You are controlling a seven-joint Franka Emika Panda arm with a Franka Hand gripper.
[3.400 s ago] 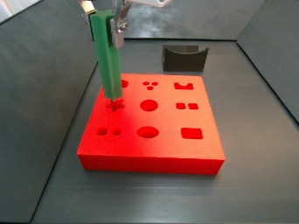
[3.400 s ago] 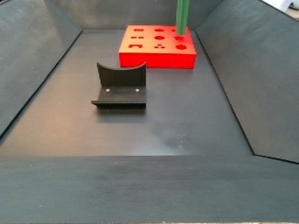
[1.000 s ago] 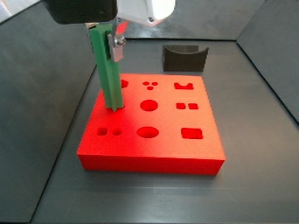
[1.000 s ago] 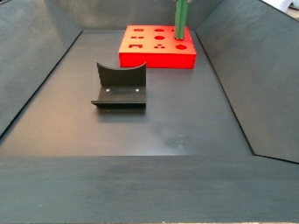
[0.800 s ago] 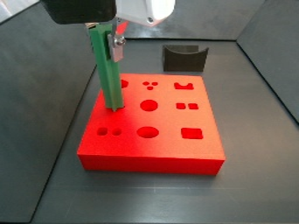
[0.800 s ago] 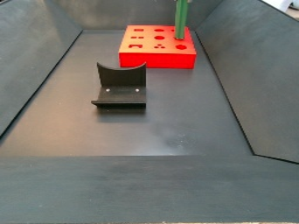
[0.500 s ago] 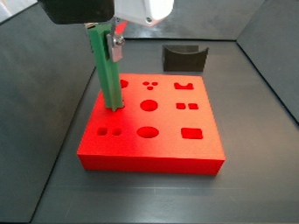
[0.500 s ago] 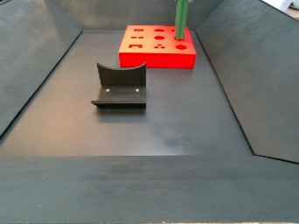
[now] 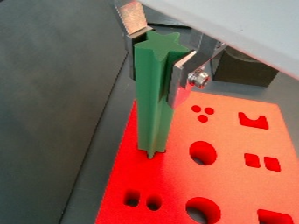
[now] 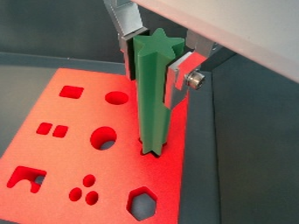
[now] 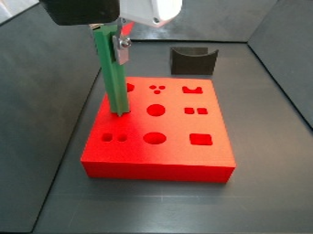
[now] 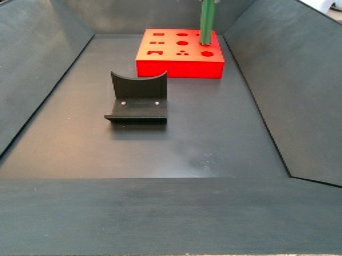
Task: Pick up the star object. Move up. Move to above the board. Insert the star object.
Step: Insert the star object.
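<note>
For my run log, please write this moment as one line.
phase: insertion | gripper: shut on star object, above board | rod: upright, lower end on star hole | holder: on floor, apart

Light is even and fairly bright in all views, seemingly from above, though no lamp shows. The board (image 11: pixel 156 128) glows saturated red, and in both wrist views its surface nearest the lens looks washed and soft-edged. The rod (image 9: pixel 155 96) is sharp in both wrist views, with one face lit and the next darker; around its foot the board is dimmer. The gripper (image 10: pixel 158 54) sits above the board, its silver fingers (image 9: pixel 132 17) catching pale glare. In a side view the floor (image 12: pixel 174 150) shows a dull sheen, and the holder (image 12: pixel 135 97) casts a soft, short shadow there. The near floor beyond the holder looks slightly blurred.
</note>
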